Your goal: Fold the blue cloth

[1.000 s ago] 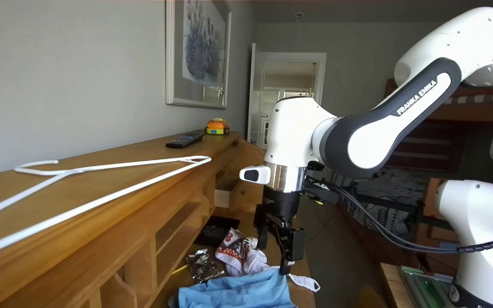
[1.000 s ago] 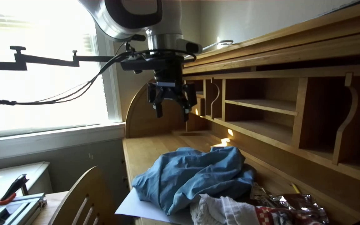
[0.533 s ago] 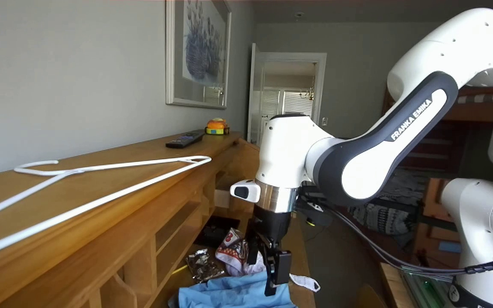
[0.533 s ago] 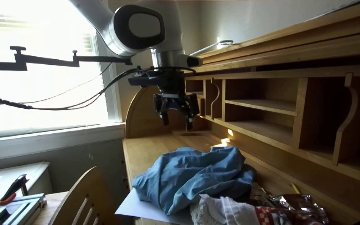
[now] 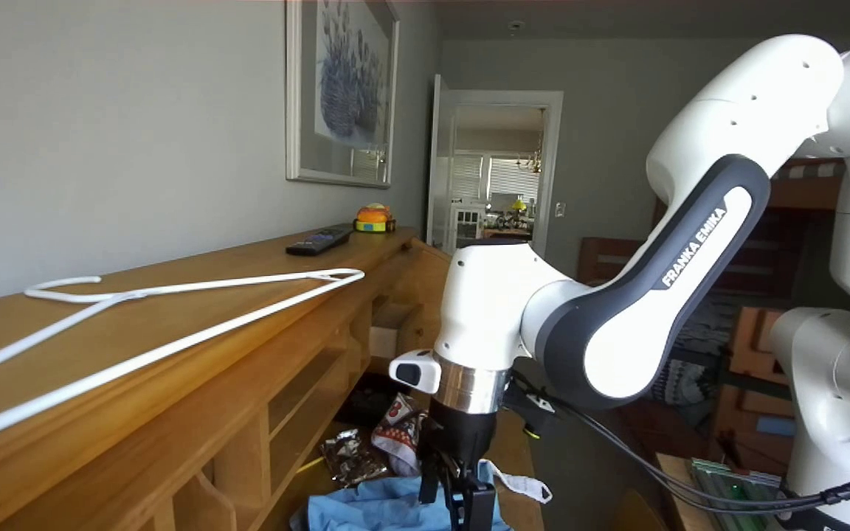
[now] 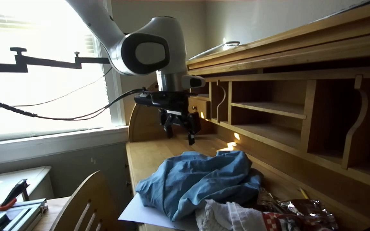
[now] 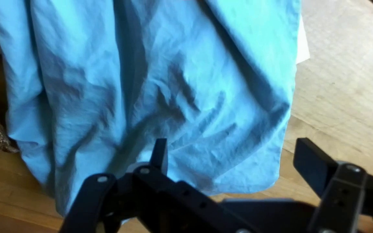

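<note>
The cloth (image 7: 186, 94) lay below the end effector (image 7: 232, 152), one corner framed beneath its wide-parted, empty jaws.

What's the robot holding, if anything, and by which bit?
Nothing. The fingers are spread open, with none of the rumpled blue cloth pinched between them.

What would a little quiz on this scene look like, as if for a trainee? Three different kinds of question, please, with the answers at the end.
1. True or false: the gripper is open, with nothing held in it.
2. The blue cloth is: (a) a neat square, (b) rumpled, (c) a rolled tube.
3. What flat thing sticks out from beneath it in an exterior view?

Key: 1. True. 2. b. 3. A white sheet.
</note>
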You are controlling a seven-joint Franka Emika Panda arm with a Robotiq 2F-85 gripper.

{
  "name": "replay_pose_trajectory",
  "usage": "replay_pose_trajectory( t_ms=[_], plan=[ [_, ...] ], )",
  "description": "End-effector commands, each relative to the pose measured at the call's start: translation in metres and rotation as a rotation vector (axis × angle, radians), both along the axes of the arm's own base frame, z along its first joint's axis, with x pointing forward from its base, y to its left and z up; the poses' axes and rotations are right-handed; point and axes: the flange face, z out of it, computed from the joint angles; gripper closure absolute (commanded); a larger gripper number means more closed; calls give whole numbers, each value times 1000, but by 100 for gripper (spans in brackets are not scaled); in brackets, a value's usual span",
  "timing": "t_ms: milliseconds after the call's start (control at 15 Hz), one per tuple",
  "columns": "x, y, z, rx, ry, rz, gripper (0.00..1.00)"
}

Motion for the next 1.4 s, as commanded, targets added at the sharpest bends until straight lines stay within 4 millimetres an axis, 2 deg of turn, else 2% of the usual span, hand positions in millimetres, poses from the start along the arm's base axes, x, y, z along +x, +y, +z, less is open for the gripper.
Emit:
replay_pose_trajectory(
  t_ms=[0, 200, 600, 1000, 1333],
  plan=[
    [-5, -3, -25, -109, 23, -11, 0],
    [-9, -1, -42, -186, 42, 1, 0],
    [-13, 21, -59, -125, -32, -29, 0],
    [-24, 23, -93, -136, -8, -9, 0],
    [-31, 24, -113, -142, 13, -3, 0]
  ],
)
